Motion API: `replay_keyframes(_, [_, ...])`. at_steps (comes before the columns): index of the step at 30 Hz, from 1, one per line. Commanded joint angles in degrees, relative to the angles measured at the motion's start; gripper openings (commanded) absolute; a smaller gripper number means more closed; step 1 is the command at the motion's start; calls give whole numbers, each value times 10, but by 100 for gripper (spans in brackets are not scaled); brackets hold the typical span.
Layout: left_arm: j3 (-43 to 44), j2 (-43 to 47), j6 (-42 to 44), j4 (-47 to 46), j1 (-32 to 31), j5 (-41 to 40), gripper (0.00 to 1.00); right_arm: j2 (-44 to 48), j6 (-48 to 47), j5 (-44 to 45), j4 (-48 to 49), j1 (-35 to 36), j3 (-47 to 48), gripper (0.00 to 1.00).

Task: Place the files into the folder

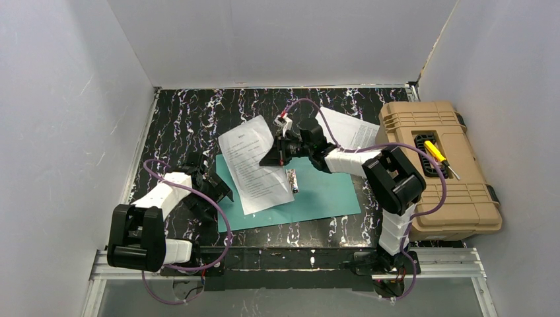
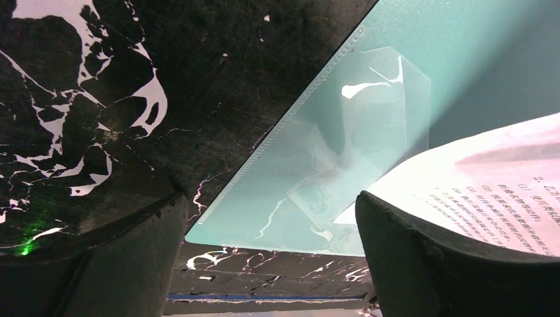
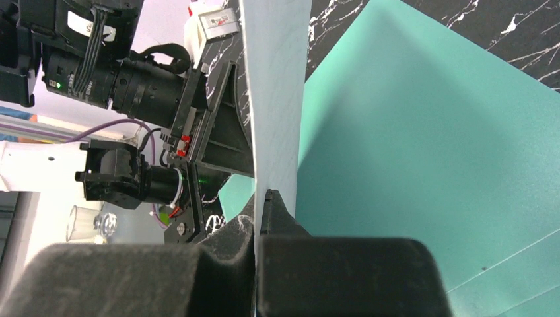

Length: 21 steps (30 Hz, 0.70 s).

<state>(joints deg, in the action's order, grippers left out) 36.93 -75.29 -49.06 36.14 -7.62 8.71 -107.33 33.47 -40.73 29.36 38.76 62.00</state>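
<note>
Your right gripper [image 3: 264, 198] pinches a white printed paper sheet [image 1: 254, 165] over the flat teal-green folder [image 1: 323, 191].
Its jaws are pressed together on the sheet's raised right edge; the rest lies across the folder's left part on the black marbled surface [image 1: 191, 119]. Your left gripper [image 2: 272, 231] hovers at the folder's near-left corner, jaws spread and empty. The sheet's black text is too small to read. A second sheet [image 1: 350, 129] lies beside the tan toolbox [image 1: 462, 191].

A tan toolbox [image 1: 455, 191] sits at the right edge of the black, white-veined table [image 1: 191, 112]. A yellow-handled screwdriver [image 1: 437, 154] lies in the recess in its lid.
</note>
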Motion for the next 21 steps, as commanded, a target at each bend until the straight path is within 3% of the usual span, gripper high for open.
replay_keyframes(1, [-49,-32,1,-81,-5,23,96,-12,34,2,83,3,-14,1])
replay_keyframes(21, [-49,-43,6,-92,-5,34,96,-71,164,59,253,33,-81,1])
